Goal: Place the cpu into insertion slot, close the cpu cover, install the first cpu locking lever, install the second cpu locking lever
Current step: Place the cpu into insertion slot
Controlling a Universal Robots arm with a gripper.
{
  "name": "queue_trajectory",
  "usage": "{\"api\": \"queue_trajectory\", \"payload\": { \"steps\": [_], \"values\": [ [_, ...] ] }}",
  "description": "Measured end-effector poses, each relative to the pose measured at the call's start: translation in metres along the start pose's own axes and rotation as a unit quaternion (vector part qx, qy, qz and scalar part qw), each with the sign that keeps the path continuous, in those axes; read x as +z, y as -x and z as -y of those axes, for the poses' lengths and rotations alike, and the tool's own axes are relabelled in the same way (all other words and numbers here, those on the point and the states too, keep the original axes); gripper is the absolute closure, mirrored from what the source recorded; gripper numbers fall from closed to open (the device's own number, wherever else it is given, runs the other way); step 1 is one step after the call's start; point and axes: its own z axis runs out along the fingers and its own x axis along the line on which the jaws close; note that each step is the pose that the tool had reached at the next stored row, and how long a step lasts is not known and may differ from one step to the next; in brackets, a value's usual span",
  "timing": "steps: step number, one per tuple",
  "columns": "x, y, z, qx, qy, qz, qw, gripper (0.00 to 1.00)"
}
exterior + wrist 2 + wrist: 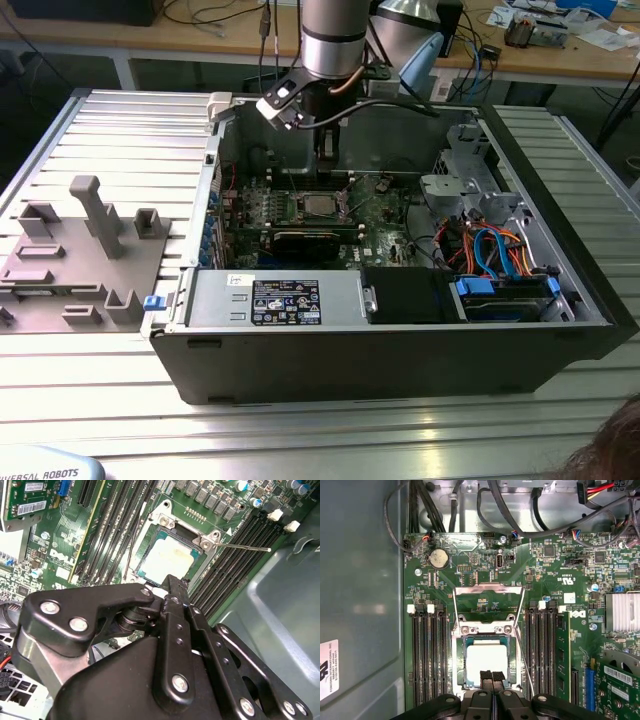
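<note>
The cpu (487, 659) lies flat in the insertion slot (461, 662) of the green board, its pale metal top facing up; it also shows in the second wrist view (170, 557) and the exterior view (320, 205). The cpu cover (487, 586) stands swung open off the socket, green board showing through its square middle. One thin wire locking lever (245, 546) juts out sideways, unlatched. My gripper (491, 675) hovers just above the cpu's near edge, shut, with nothing between the fingers. In the exterior view the gripper (325, 160) hangs inside the open case, over the socket.
Black memory slots (427, 655) flank the socket on both sides. Cables (485, 505) run along the case wall beyond the board. A long black card (305, 240), a drive bay (505, 290) and the case walls hem in the arm. A grey fixture (75, 250) sits at the exterior view's left.
</note>
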Motion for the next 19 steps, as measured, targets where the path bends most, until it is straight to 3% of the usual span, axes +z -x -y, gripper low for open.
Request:
{"api": "queue_trajectory", "payload": {
  "steps": [10, 12, 13, 19],
  "values": [
    [-0.0040, 0.0001, -0.0003, 0.000, 0.0000, 0.0001, 1.0000, 0.89],
    [-0.0132, 0.0004, -0.0005, 0.000, -0.0001, 0.0000, 1.0000, 0.89],
    [-0.0144, 0.0004, -0.0006, 0.000, 0.0000, -0.0003, 1.0000, 0.89],
    [-0.0145, 0.0004, -0.0006, 0.000, 0.0000, -0.0003, 1.0000, 0.89]
  ]
}}
